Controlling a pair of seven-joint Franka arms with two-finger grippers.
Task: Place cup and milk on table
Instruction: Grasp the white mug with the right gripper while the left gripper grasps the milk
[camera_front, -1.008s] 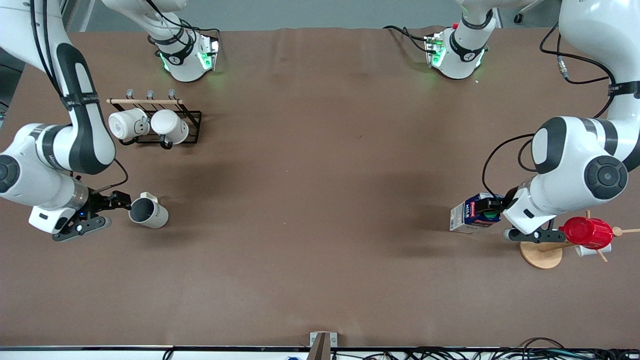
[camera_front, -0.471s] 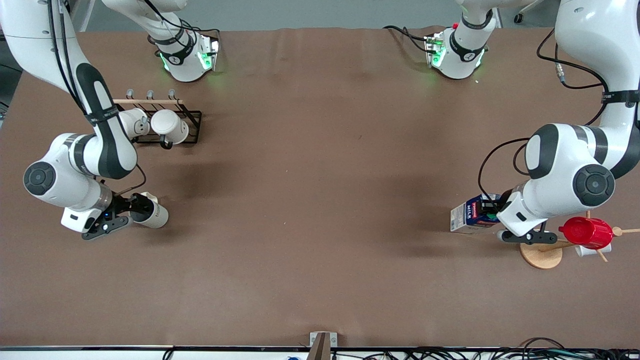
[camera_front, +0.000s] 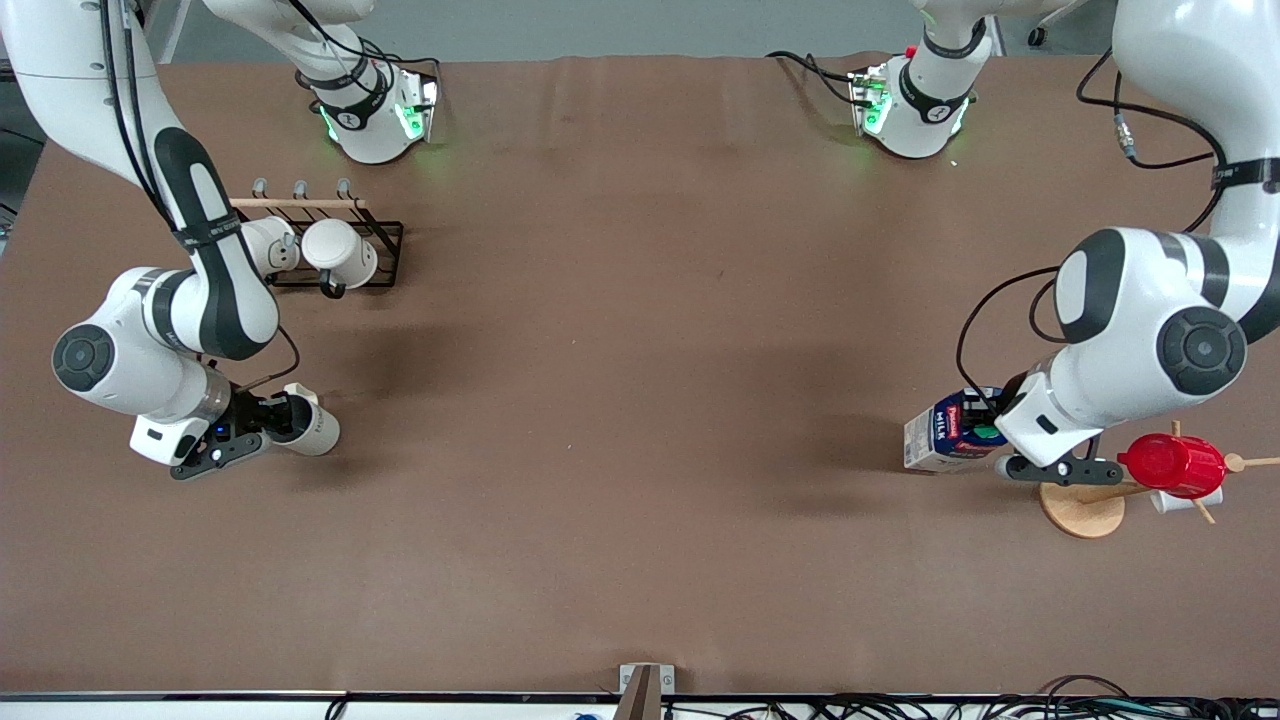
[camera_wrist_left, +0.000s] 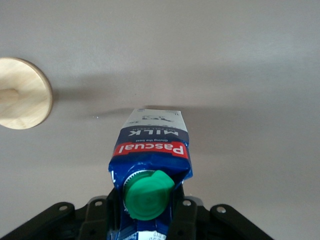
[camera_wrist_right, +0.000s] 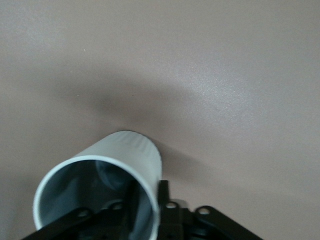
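The cream-white cup (camera_front: 316, 430) with a dark grey inside is standing upright on the brown table (camera_front: 640, 350) at the right arm's end. My right gripper (camera_front: 276, 420) is shut on its rim, one finger inside and one outside, as the right wrist view shows (camera_wrist_right: 147, 190) on the cup (camera_wrist_right: 125, 150). The blue and white milk (camera_front: 945, 432) carton is standing upright on the table at the left arm's end. My left gripper (camera_front: 985, 433) is shut on its top beside the green cap (camera_wrist_left: 148, 195). The left wrist view shows the gripper (camera_wrist_left: 146, 210) and the milk (camera_wrist_left: 150, 145).
A black wire rack (camera_front: 385, 235) with two white mugs (camera_front: 338, 252) stands farther from the front camera than the cup. A wooden mug tree (camera_front: 1080, 510) with a red cup (camera_front: 1170, 465) stands close beside the left gripper; its round base shows in the left wrist view (camera_wrist_left: 22, 95).
The right arm swung in toward the cup and its gripper closed on the rim; the cup shifted slightly. The left gripper with the milk moved a little, and the carton sits at about the same height.
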